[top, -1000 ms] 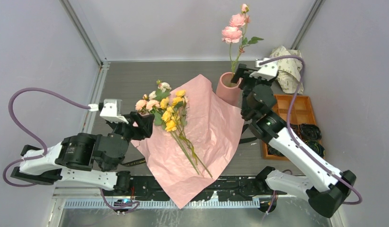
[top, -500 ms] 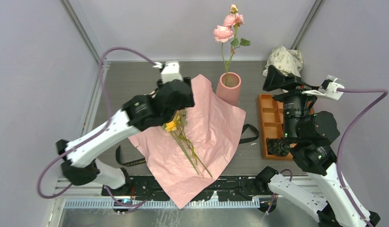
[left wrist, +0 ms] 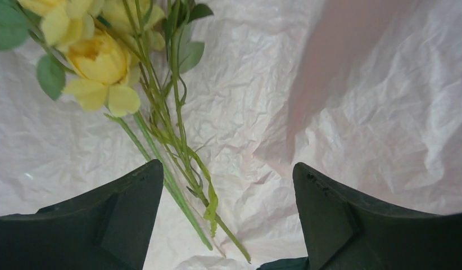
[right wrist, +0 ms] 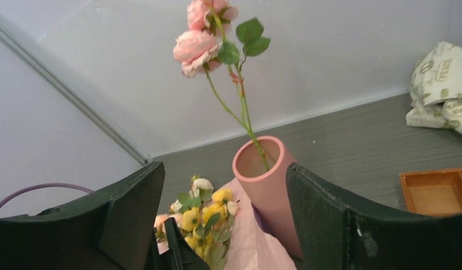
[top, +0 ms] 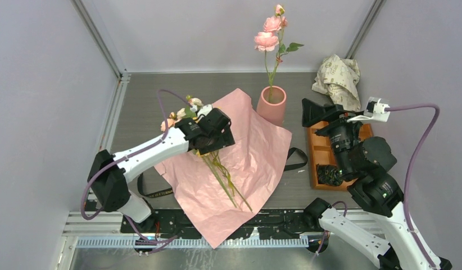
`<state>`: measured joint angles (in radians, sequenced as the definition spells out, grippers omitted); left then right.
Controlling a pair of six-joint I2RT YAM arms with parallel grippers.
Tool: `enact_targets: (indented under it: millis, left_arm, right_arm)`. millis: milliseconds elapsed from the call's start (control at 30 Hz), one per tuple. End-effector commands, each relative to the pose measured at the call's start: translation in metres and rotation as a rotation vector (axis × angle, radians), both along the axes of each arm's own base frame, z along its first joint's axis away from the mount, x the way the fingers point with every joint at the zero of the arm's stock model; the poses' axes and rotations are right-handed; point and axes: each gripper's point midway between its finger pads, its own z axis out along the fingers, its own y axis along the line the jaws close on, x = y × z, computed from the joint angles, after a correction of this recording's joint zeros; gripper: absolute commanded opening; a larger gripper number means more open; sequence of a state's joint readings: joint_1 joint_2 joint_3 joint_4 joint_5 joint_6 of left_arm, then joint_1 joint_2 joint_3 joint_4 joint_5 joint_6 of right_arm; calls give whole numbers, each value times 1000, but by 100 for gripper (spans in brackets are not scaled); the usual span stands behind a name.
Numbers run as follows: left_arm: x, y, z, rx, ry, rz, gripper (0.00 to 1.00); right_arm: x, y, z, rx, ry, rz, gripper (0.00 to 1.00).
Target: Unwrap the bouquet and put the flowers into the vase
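The bouquet is undone: its lilac-pink paper [top: 245, 163] lies spread flat, with yellow, peach and cream flowers [top: 186, 115] resting on it. My left gripper [top: 212, 140] hangs low over their green stems [left wrist: 178, 152], open, with the stems just inside its left finger [left wrist: 105, 219] and nothing gripped. A yellow head [left wrist: 99, 62] shows above. The salmon vase [top: 272, 104] stands upright holding one pink rose stem [top: 266, 40]. My right gripper [top: 314, 112] is open and empty to the right of the vase [right wrist: 268, 185], facing it.
An orange compartment tray [top: 321, 152] sits under my right arm, with dark cords [top: 330, 175] in its near end. Crumpled printed white paper [top: 336, 76] lies at the back right. Black ribbon [top: 296, 159] trails off the pink paper's right edge.
My left arm swung over the paper and came down above the flower stems, its jaws opening wider. My right arm pulled back from the vase to above the tray.
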<state>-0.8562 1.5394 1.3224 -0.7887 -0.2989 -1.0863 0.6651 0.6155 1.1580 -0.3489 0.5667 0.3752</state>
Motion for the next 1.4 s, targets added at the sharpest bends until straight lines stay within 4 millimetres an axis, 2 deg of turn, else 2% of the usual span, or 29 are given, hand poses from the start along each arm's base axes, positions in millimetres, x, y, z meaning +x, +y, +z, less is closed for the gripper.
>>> enact_targets:
  millis: [0, 133, 200, 333, 467, 667, 767, 900, 1200, 1300, 1367]
  left_arm:
    - [3, -35, 7, -215, 20, 48, 85]
    - [7, -38, -14, -196, 72, 69, 85]
    - [10, -38, -25, -187, 88, 78, 82]
    - [18, -27, -44, -156, 118, 119, 78]
    - [19, -13, -56, -120, 137, 158, 77]
    - [21, -1, -62, -57, 152, 185, 76]
    - [20, 5, -75, -33, 180, 198, 74]
    - [19, 6, -90, -17, 205, 201, 67]
    - [21, 12, -106, 24, 239, 206, 54]
    - [19, 14, -115, 21, 261, 211, 44]
    - [20, 14, -117, 19, 268, 212, 31]
  right_arm:
    - [1, 26, -23, 33, 60, 113, 84]
    - [1, 33, -35, 20, 95, 145, 84]
    - [0, 31, -38, 17, 100, 141, 84]
    - [-2, 27, -41, 10, 101, 132, 84]
    - [-3, 23, -44, -1, 109, 116, 84]
    - [0, 26, -52, 5, 127, 117, 84]
    - [1, 29, -55, 7, 135, 123, 84]
    - [3, 29, -60, 6, 149, 114, 84]
    - [4, 24, -71, 13, 172, 88, 84]
    - [4, 22, -71, 15, 170, 75, 84]
    - [4, 20, -72, 14, 172, 68, 84]
